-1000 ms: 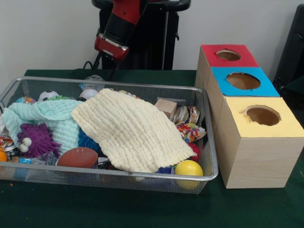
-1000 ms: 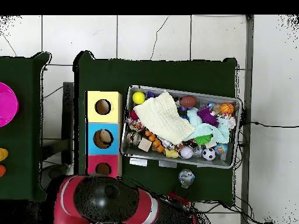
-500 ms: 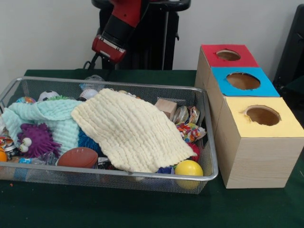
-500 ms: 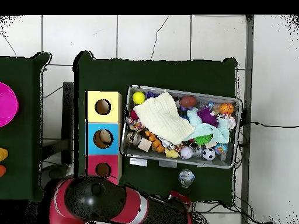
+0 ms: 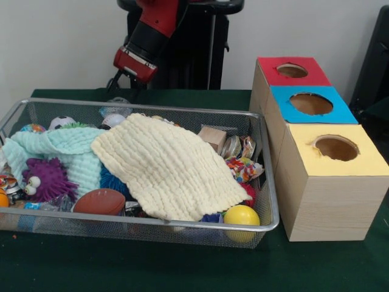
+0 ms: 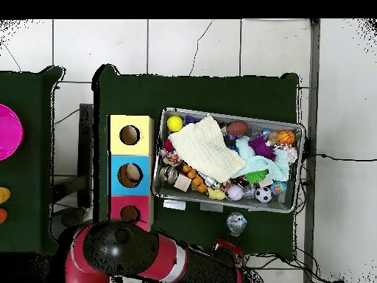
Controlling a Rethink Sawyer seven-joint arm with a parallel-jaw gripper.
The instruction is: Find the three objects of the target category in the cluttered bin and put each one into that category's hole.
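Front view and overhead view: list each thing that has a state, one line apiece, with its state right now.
Gripper: raised behind the bin, outside it; open or shut cannot be told.
Wire bin: full of clutter.
Cream cloth: spread over the toys, covering the bin's middle.
Mint cloth: crumpled, partly under the cream cloth.
Blue box: something shows in its hole.
Yellow box: hole looks empty.
Red box: hole's contents cannot be told.
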